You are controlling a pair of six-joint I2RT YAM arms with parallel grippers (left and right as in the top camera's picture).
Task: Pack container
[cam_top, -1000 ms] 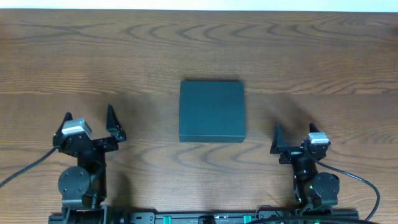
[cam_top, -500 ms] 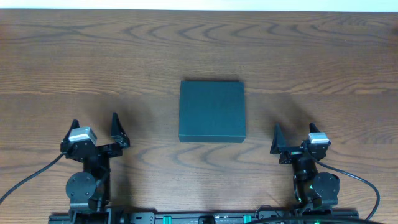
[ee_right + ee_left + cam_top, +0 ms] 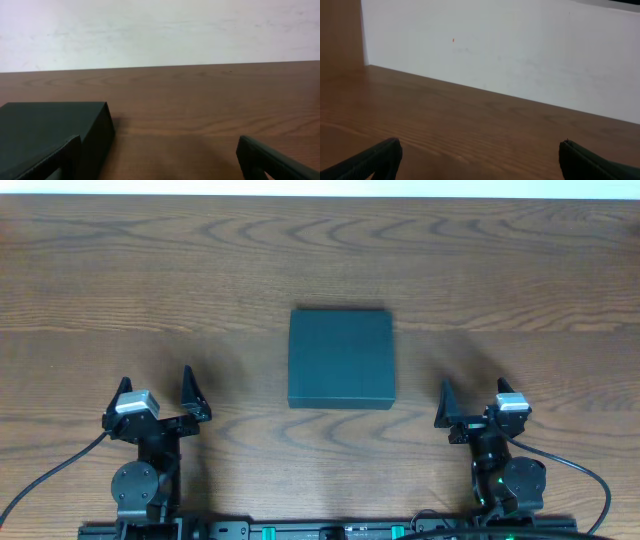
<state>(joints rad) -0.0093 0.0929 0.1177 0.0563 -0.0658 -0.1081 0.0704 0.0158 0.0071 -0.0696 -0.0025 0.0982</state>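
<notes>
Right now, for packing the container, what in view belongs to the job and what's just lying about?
Job: the container, closed; left gripper and right gripper, both open, empty.
Lying about: no loose items visible; just the table and wall.

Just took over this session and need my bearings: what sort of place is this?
Probably a lab or test bench: a wood-grain table against a plain white wall, a closed dark container on it, and the left gripper and right gripper mounted at its near edge.
</notes>
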